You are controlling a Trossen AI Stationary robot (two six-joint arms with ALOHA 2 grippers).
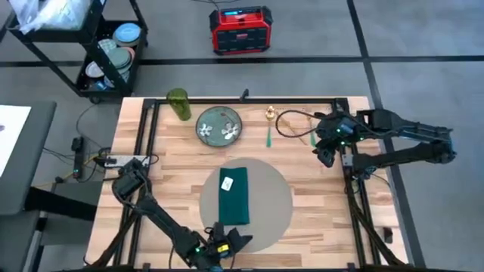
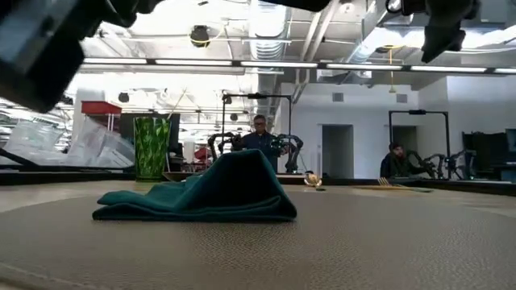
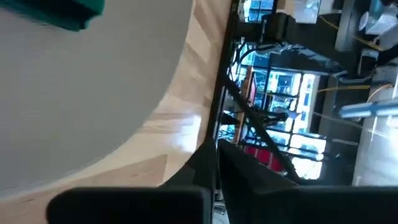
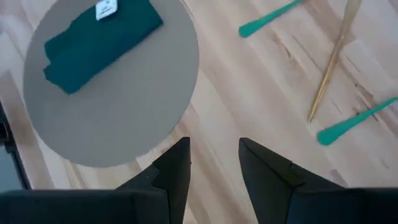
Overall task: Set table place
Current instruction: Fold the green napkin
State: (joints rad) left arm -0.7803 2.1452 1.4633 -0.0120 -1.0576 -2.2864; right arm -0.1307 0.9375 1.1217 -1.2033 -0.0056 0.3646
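The left claw (image 1: pixel 227 245) sits low at the tabletop's (image 1: pixel 166 151) near edge, just off the near rim of the mat (image 1: pixel 272 208); whether its fingers are open I cannot tell. The mat is a big flat grey-beige disc lying near the middle of the light striped wood tabletop, towards the near side. A folded dark-green napkin (image 1: pixel 234 195) with a white tag lies on the mat, its long axis running from the near edge to the far edge. Beyond the mat stand a green glass (image 1: pixel 178 104) and a floral plate (image 1: pixel 219 125). The right claw (image 4: pixel 214 158) hovers over the right side, fingers apart and empty, near green-handled cutlery (image 4: pixel 357 121).
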